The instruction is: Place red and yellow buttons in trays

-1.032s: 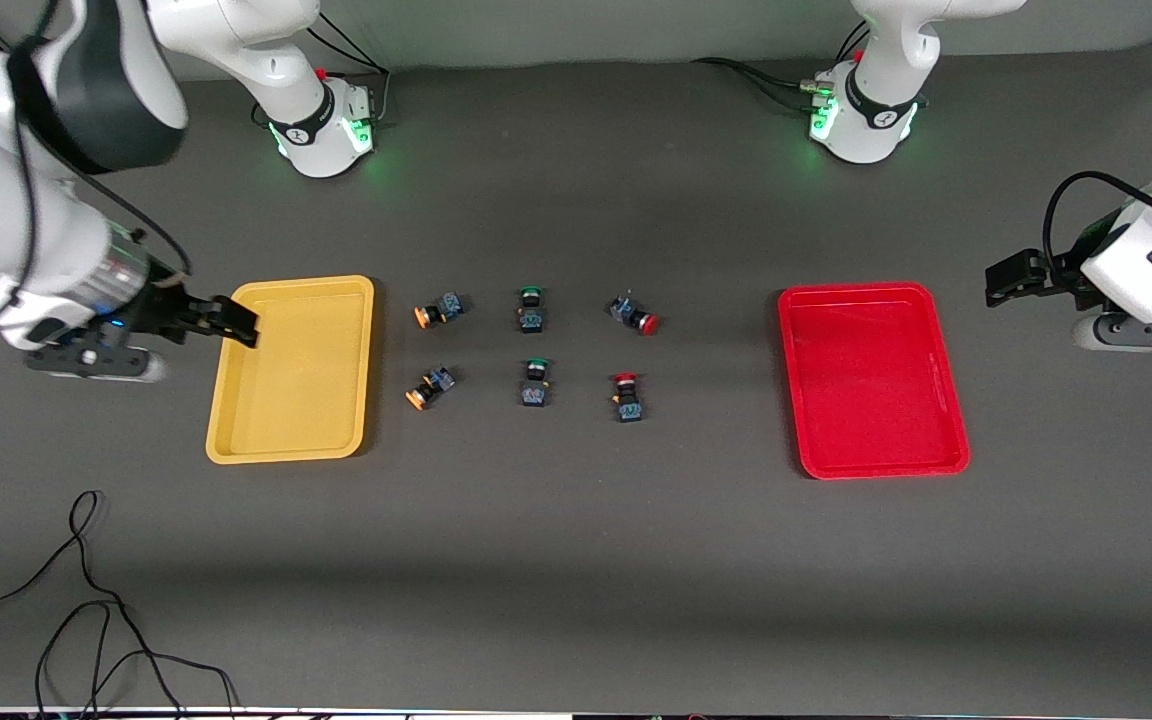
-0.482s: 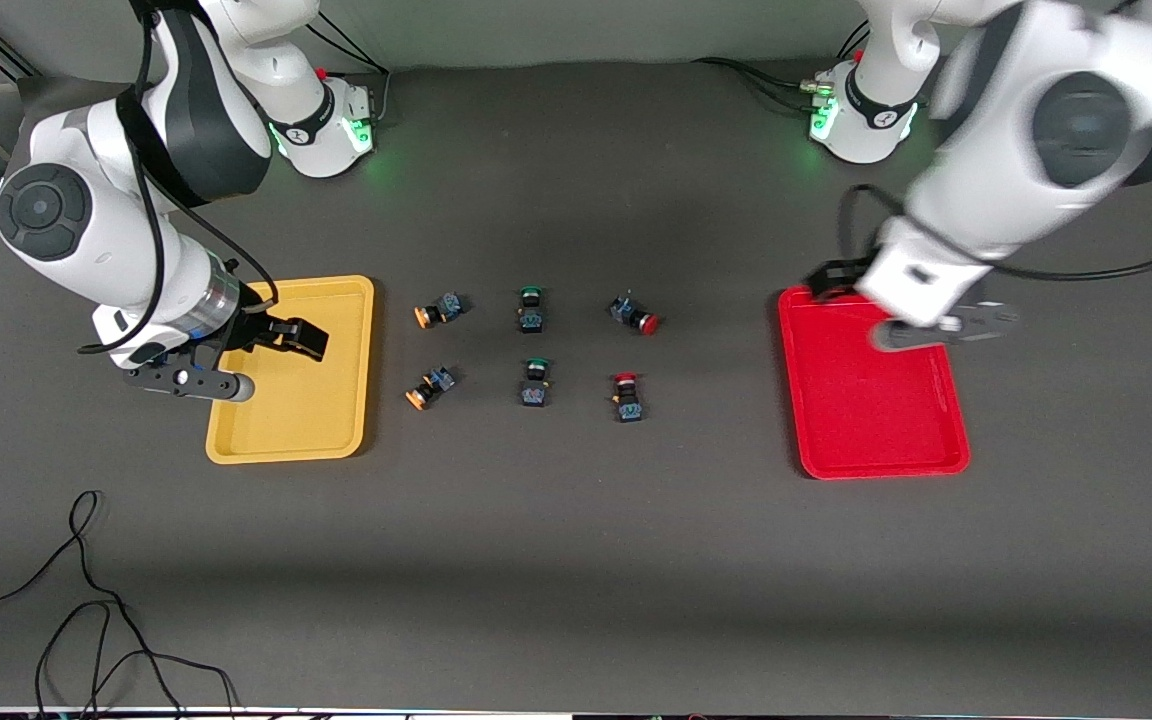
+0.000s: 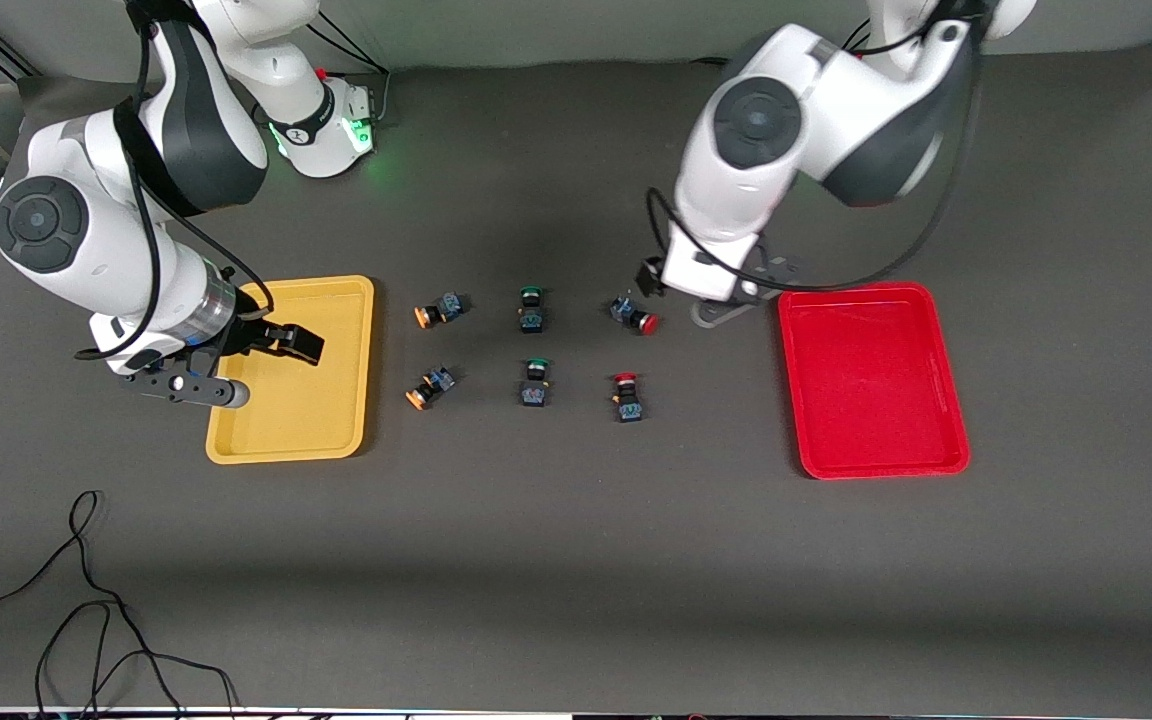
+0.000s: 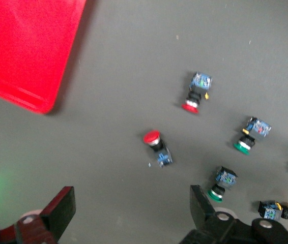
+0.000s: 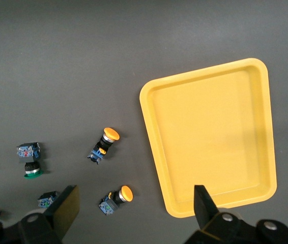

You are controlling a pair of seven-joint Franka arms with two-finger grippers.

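while left jaws (image 4: pixel 131 211) gape over red button (image 4: pixel 156 146), right jaws (image 5: pixel 136 206) gape over yellow tray (image 5: pixel 211 140)

two red-capped buttons (image 3: pixel 647 321) (image 3: pixel 626 381), two yellow-capped (image 3: pixel 422 317) (image 3: pixel 415 398), two green-capped (image 3: pixel 530 295) (image 3: pixel 536 366); two trays, one yellow (image 3: pixel 356 360), one red (image 3: pixel 936 400).

Dark grey counter (image 3: pixel 576 560): matt, cloth-like surface. Red rectangular plastic tray (image 3: pixel 872 378) and yellow rectangular plastic tray (image 3: pixel 296 370): smooth, faintly glossy. Round red push-button cap (image 4: pixel 151 137): glossy plastic. White arm casings: smooth, glossy.
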